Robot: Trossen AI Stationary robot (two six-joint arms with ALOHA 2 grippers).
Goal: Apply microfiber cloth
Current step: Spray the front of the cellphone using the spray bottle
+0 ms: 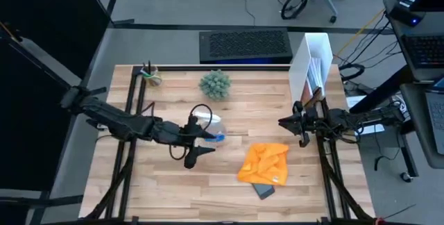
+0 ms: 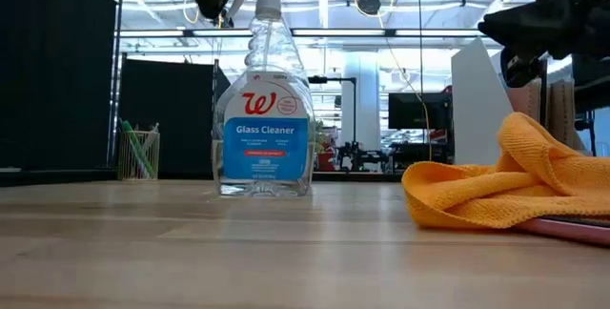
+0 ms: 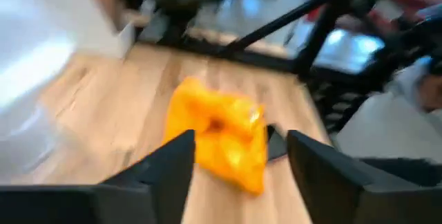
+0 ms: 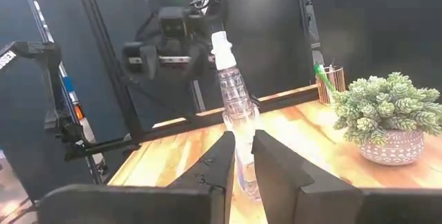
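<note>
The orange microfiber cloth [image 1: 265, 162] lies crumpled right of the table's middle, draped over a dark phone [image 1: 263, 191] whose near end sticks out; in the low view the cloth [image 2: 505, 180] rests on the phone [image 2: 572, 226]. A clear spray bottle [image 1: 208, 123] of blue glass cleaner [image 2: 264, 109] stands upright at the middle. My left gripper [image 1: 200, 150] hovers open just near of the bottle, holding nothing, facing the cloth [image 3: 219, 137]. My right gripper [image 1: 292, 123] is partly open and empty above the table's right side, far of the cloth.
A small potted plant [image 1: 215, 84] stands at the far middle and a pen cup [image 1: 149, 73] at the far left corner. A white upright holder [image 1: 312, 62] stands at the far right. A keyboard [image 1: 244, 44] lies beyond the far edge. Bare wood stretches along the near left.
</note>
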